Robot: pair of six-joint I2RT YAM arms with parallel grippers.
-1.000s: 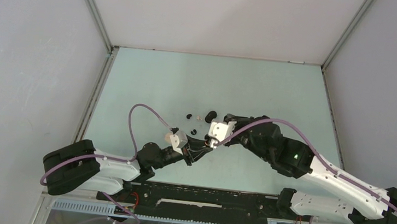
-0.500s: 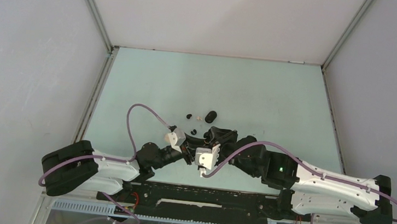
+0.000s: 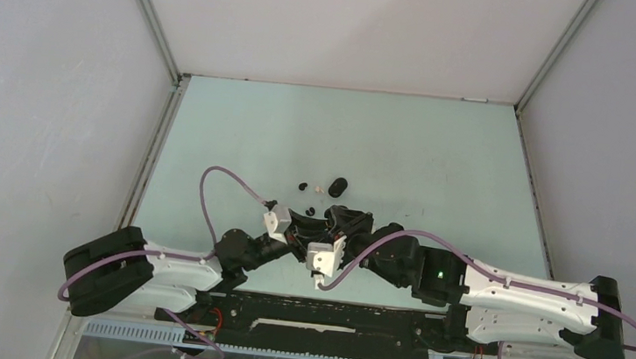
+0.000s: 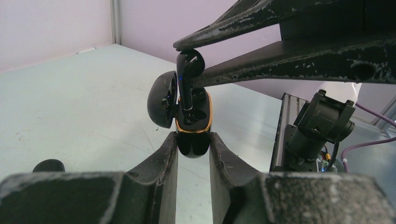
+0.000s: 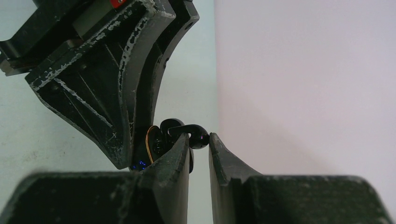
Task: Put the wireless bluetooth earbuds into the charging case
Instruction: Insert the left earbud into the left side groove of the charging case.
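The black earbud stands stem-down in the open charging case, stem partway into its well and bulb above the gold rim. The right gripper has its fingers pinched on that bulb, reaching in from 2 o'clock in the left wrist view. That grip, I judge, leaves the stem free to slide straight down. The left gripper is clamped on the case's lower body, holding it upright so the well faces up, seemingly lifted off the table. The lid hangs open at 9 o'clock, out of the bud's path.

Room is tightest at the rim: the right fingertips sit just beside the lid and the left fingers, so seating the bud likely calls for a short, straight push. In the top view a loose bud and a second case lie near, at 12 o'clock from the meeting grippers but apart from them; the table's edges are well away
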